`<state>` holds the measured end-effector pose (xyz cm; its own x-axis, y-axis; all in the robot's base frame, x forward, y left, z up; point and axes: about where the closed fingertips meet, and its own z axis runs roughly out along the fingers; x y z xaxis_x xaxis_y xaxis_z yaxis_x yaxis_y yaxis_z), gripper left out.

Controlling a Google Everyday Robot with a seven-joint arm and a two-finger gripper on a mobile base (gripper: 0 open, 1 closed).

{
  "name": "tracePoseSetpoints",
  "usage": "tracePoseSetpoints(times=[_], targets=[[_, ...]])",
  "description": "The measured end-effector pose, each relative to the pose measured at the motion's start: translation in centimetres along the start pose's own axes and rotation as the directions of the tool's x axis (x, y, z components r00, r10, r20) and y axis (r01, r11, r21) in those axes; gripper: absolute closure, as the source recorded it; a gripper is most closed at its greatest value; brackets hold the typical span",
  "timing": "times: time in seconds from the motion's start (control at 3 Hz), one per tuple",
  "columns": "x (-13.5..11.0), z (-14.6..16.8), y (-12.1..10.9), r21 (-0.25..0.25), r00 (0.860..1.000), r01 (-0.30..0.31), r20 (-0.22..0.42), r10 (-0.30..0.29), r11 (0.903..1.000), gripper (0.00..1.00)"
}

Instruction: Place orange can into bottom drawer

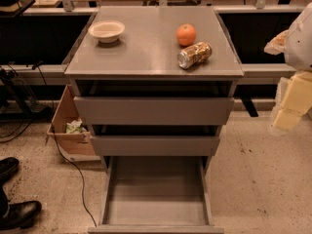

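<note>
The orange can (194,54) lies on its side near the right front corner of the grey cabinet's top (146,50), silver end facing forward-left. The bottom drawer (156,199) is pulled fully out at floor level and its flat floor is bare. My gripper (292,104), cream-coloured below a white arm, hangs at the right edge of the view. It is off to the right of the cabinet and higher than its top, well apart from the can and holding nothing that I can see.
A round orange fruit (186,34) sits just behind the can. A white bowl (107,31) stands at the back left of the top. Two upper drawers (153,110) are slightly out. A cardboard box (70,130), a cable and black shoes (17,213) are on the floor at left.
</note>
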<state>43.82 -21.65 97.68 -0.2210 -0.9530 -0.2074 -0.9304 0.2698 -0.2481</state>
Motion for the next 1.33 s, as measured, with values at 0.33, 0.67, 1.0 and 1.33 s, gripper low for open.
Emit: tracePoseSetpoints(times=[0.33, 0.67, 1.0, 1.33], targets=[[0.0, 0.0, 0.0, 0.000, 1.000, 0.000, 0.000, 0.000, 1.0000, 0.00], [-1.5, 2.1, -1.5, -0.004, 0.999, 0.018, 0.039, -0.018, 0.9998, 0.00], [-4.5, 5.9, -4.2, -0.019, 0.993, 0.052, 0.104, -0.050, 0.9985, 0.00], [-8.2, 8.8, -7.1, -0.019, 0.980, 0.113, 0.166, -0.108, 0.9934, 0.00]])
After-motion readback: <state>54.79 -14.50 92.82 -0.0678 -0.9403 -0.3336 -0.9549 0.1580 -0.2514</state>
